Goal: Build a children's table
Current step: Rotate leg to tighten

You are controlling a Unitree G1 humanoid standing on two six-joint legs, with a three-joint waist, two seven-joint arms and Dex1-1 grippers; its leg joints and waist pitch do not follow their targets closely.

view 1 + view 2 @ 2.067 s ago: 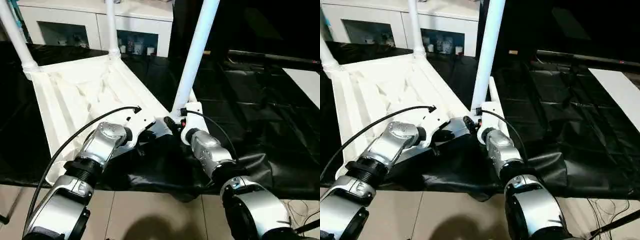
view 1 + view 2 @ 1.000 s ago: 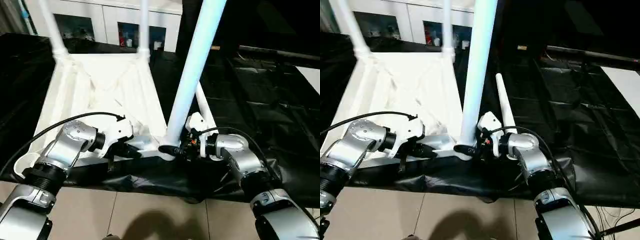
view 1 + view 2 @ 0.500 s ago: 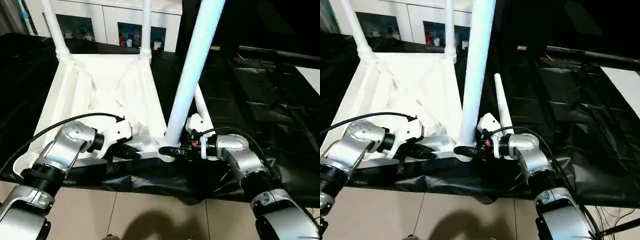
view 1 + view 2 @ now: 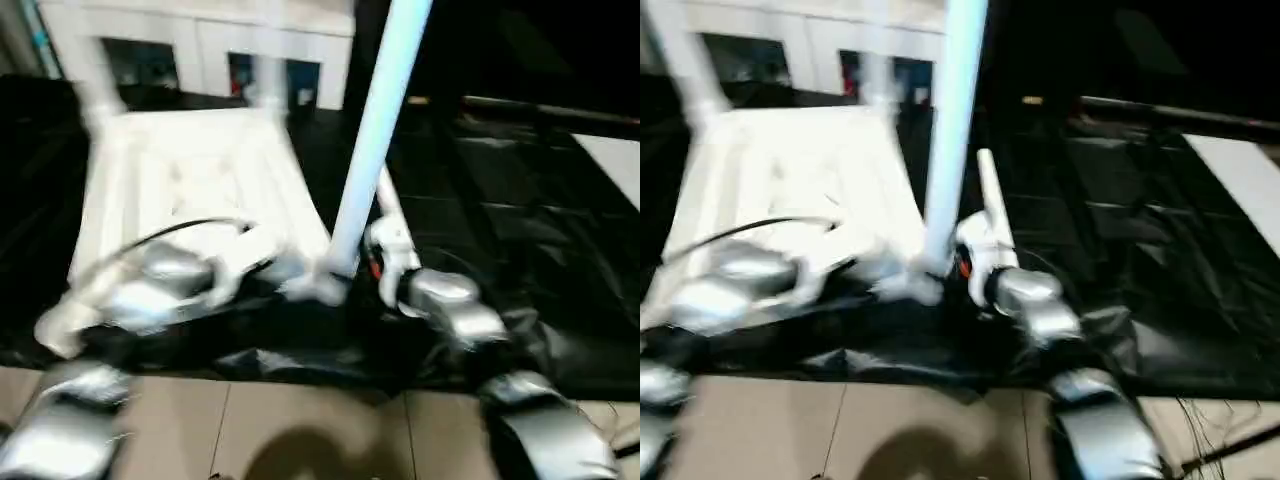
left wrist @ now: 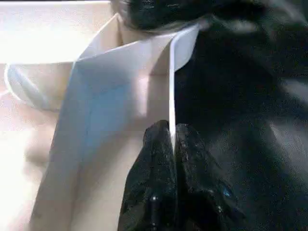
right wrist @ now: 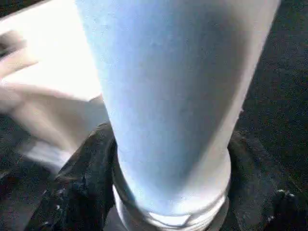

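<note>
The children's table top (image 4: 190, 165) lies upside down on black cloth, white and ribbed. One white leg (image 4: 375, 120) stands upright in the near corner socket, and two more legs (image 4: 270, 85) rise at the far corners. My left gripper (image 5: 172, 132) is shut on the thin rim of the top (image 5: 171, 72), close to that near corner. My right gripper (image 6: 195, 163) is at the foot of the upright leg (image 6: 168, 96), one black finger (image 6: 82, 183) pressed against its collar and the other on the far side. A loose leg (image 4: 988, 185) lies on the cloth behind it.
Black cloth (image 4: 520, 200) covers the work surface, and its front edge hangs over tiled floor (image 4: 300, 430). A white glass-door cabinet (image 4: 200, 50) stands at the back. A white panel (image 4: 615, 165) shows at the far right.
The arms and the table top have blurred, so they are moving. Both grippers remain at the near corner, the left on the rim and the right at the leg's foot.
</note>
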